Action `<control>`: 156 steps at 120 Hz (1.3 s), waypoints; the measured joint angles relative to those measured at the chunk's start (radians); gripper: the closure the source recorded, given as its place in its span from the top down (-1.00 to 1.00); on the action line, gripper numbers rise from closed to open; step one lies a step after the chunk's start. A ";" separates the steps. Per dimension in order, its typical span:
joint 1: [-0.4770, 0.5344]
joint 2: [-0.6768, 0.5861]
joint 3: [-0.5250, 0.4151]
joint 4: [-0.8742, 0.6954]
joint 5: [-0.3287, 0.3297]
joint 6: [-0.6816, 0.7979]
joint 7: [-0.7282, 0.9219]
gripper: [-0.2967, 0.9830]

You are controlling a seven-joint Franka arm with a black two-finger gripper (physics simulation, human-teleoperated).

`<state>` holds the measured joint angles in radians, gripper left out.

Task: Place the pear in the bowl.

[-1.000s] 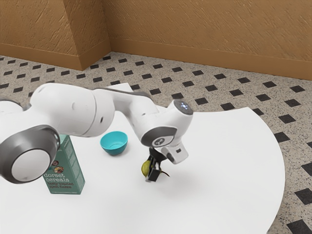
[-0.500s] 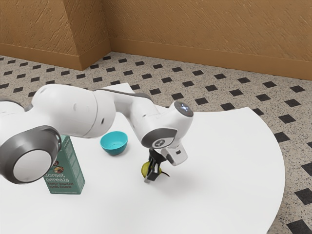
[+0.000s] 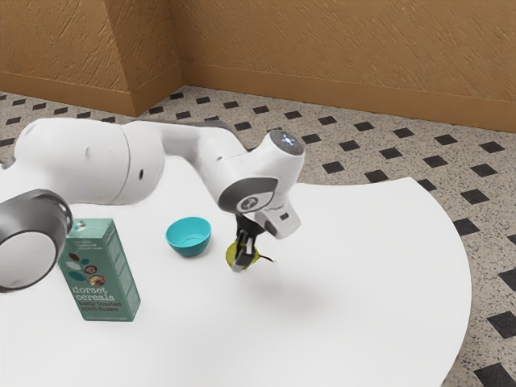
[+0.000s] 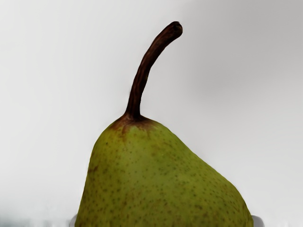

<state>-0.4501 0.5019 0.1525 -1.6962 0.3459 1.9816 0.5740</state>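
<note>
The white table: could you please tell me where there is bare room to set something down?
The table is bare from the pear to the curved edge at the exterior view's right, and nearer the camera than the box. It is crowded around the bowl, gripper and pear.

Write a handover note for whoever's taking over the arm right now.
Gripper: shut on the pear, stem sticking out.
Places: pear in the gripper, apparently off the table, outside the bowl. The bowl stands toward the exterior view's left of it; the cereal box stands upright beyond the bowl, farther that way.
Done: pear grasped.
Left: carry it over the bowl, lower, release.
</note>
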 joint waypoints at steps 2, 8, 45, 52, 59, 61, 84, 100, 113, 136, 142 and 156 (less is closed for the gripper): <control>0.008 -0.008 0.000 0.000 0.001 0.000 0.000 -0.28; 0.032 -0.033 0.006 0.000 0.002 0.001 0.000 -0.30; 0.206 -0.118 0.009 0.000 0.000 0.032 -0.008 -0.74; 0.228 -0.119 0.010 0.000 -0.004 0.039 -0.008 -0.76; 0.244 -0.118 0.010 -0.001 -0.011 0.049 -0.007 -0.78; 0.248 -0.116 0.010 -0.001 -0.013 0.051 -0.007 -0.78; 0.274 -0.104 0.010 -0.014 -0.035 0.092 -0.003 -0.81; 0.285 -0.093 0.010 -0.032 -0.052 0.116 0.001 -0.70; 0.294 -0.091 0.010 -0.042 -0.057 0.128 0.003 -0.70; 0.294 -0.092 0.012 -0.046 -0.099 0.117 0.036 -0.09; 0.293 -0.100 0.012 -0.045 -0.104 0.113 0.044 0.04; 0.270 -0.220 0.013 -0.041 -0.153 0.074 0.045 0.25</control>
<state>-0.1797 0.2818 0.1650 -1.7369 0.1933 2.0558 0.6193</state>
